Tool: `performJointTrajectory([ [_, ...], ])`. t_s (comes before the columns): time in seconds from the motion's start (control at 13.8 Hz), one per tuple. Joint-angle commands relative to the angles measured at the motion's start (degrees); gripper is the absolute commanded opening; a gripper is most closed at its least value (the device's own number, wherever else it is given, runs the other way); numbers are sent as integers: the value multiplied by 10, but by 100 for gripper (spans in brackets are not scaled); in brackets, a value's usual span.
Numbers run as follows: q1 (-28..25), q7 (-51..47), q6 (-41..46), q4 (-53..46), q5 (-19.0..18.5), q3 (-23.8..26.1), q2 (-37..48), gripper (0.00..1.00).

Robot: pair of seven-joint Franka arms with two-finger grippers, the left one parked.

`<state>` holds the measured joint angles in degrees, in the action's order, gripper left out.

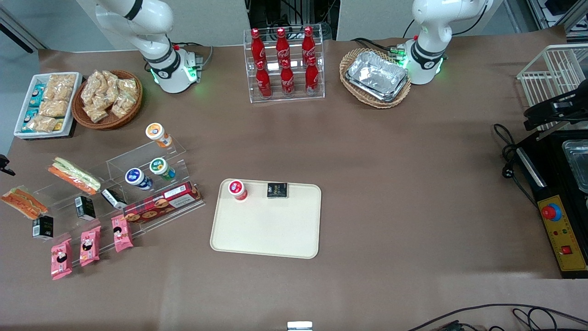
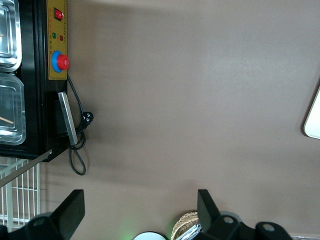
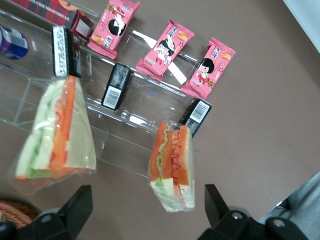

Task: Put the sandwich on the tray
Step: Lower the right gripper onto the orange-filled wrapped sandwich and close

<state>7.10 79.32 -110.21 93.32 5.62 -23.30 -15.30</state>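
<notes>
With the jaws spread, the gripper (image 3: pixel 145 220) hovers above the sandwich (image 3: pixel 171 167)

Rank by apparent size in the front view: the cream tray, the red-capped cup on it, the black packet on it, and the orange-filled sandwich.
1. Tray, clearly largest.
2. Sandwich.
3. Red-capped cup and black packet: too alike to rank.

The claw hovers above the sandwich, open.
</notes>
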Motion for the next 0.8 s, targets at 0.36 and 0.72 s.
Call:
performJointTrajectory([
  [0.36,29,161,-97,5,65,-1,-62,100],
  [0.72,41,181,-126,5,69,0,-94,100],
])
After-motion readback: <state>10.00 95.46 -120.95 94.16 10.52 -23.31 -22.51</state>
